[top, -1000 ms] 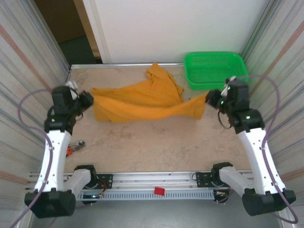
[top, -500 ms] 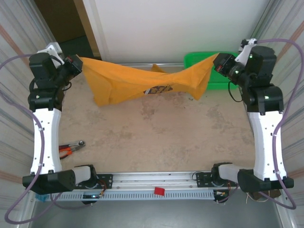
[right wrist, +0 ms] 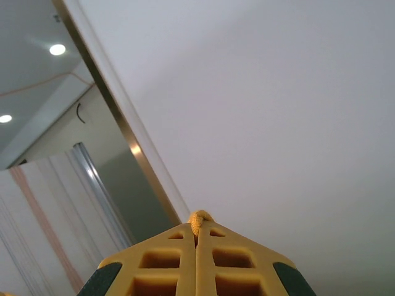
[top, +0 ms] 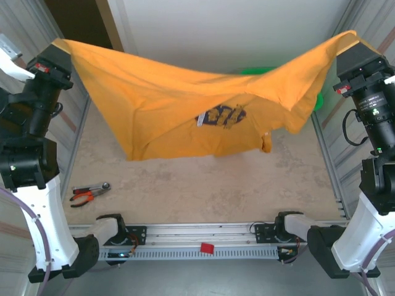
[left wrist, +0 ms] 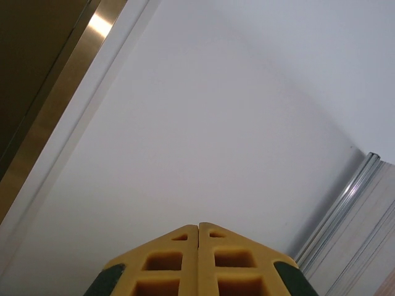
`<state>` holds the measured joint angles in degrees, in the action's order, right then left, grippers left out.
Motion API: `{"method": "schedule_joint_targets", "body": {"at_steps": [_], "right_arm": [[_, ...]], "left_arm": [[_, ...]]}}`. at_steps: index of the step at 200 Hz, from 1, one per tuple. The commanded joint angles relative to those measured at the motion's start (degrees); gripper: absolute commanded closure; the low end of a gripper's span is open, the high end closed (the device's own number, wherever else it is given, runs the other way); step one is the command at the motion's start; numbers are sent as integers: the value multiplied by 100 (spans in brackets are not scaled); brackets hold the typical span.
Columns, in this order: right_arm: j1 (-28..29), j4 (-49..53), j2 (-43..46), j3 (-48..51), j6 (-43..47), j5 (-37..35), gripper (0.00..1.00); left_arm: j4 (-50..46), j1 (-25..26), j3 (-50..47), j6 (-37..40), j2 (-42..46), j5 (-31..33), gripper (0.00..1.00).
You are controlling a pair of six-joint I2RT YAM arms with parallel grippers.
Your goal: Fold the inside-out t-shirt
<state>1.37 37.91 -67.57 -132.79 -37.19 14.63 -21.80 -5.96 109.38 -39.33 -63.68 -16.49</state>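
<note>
Left fingers [left wrist: 185,271], right fingers [right wrist: 185,271] pinching t-shirt [top: 173,105] top corners; dark print [top: 222,115] lettering unreadable.

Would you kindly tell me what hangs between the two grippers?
The inside-out t-shirt, stretched from left gripper to right gripper, in the top external view.

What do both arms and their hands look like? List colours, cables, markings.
Left arm and right arm: white shell links, black joints and wrist housings with small red labels, thin lilac cables. Left hand and right hand: yellow lattice fingers with dark green side patches.
</note>
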Motion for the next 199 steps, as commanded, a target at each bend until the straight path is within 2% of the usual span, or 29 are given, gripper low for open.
{"method": "schedule_joint_targets", "body": {"at_steps": [1, 49, 86, 108, 143, 168, 199], "right_arm": [[-51, -111, -707, 87, 37, 73, 100], [-92, -231, -1908, 23, -138, 531, 100], [-117, -76, -2703, -906, -342, 724, 100], [-128, -60, -2839, -1407, -498, 822, 100], [-128, -11, -2536, -1348, -503, 901, 100], [-127, -92, -1996, -641, -463, 962, 100], [-121, -364, -984, 682, -439, 1005, 100]], "left_arm": [[-37, -68, -26, 50, -819, 78, 100], [-51, -165, 310, 75, -2372, -559, 100], [-220, -169, 1312, -12, -2948, -686, 100], [-156, -169, 1617, -31, -2821, -609, 100], [-104, -169, 1496, 13, -2358, -509, 100], [-24, -169, 850, 4, -1875, -545, 100], [234, -169, -672, -31, -891, -604, 100]]}}
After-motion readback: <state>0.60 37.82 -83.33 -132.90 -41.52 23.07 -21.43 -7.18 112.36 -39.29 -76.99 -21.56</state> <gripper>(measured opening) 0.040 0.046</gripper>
